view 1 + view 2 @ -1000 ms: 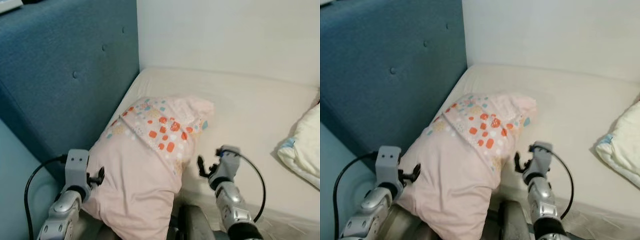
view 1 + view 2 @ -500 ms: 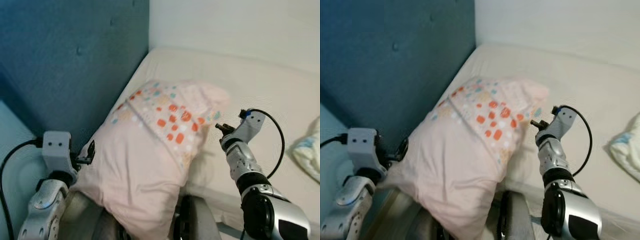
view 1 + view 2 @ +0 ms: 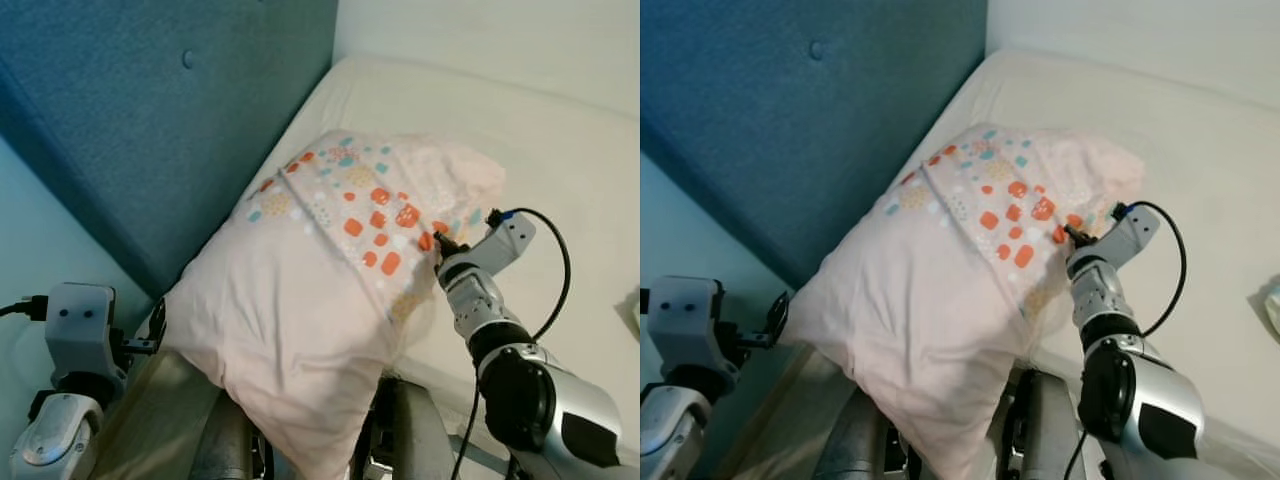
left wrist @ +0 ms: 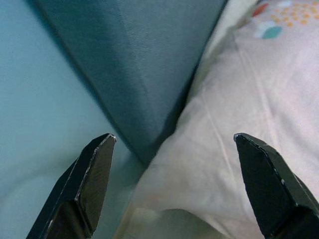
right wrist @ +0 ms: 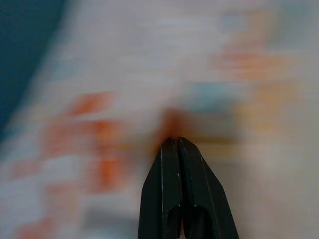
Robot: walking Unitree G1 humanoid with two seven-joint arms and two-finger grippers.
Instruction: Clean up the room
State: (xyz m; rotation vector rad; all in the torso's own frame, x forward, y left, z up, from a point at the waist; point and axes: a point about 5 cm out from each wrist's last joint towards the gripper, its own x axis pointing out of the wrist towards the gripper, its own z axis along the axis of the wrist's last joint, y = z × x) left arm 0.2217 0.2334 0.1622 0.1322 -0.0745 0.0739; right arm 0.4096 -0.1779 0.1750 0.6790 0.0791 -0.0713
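A pale pink pillow (image 3: 320,290) with orange and teal squares lies on the near corner of the cream mattress (image 3: 570,130), next to the blue headboard (image 3: 150,110). Its lower end hangs over the bed's edge toward me. My right gripper (image 3: 440,243) is shut, and its tips press against the patterned side of the pillow (image 5: 99,74); that wrist view is blurred. My left gripper (image 4: 174,136) stands open low on the left, its fingers (image 4: 94,179) spread before the pillow's lower left corner (image 4: 239,149) and the headboard's edge. Nothing lies between them.
A pale teal wall (image 3: 40,230) runs left of the headboard. A white wall (image 3: 520,40) backs the bed. A bit of white bedding (image 3: 1270,300) lies on the mattress at the far right. The robot's dark body (image 3: 400,440) shows below the pillow.
The camera has swung and dipped, so the whole scene has shifted. My right gripper has moved from over the mattress onto the pillow's patterned side. The left gripper now sits higher, by the pillow's corner.
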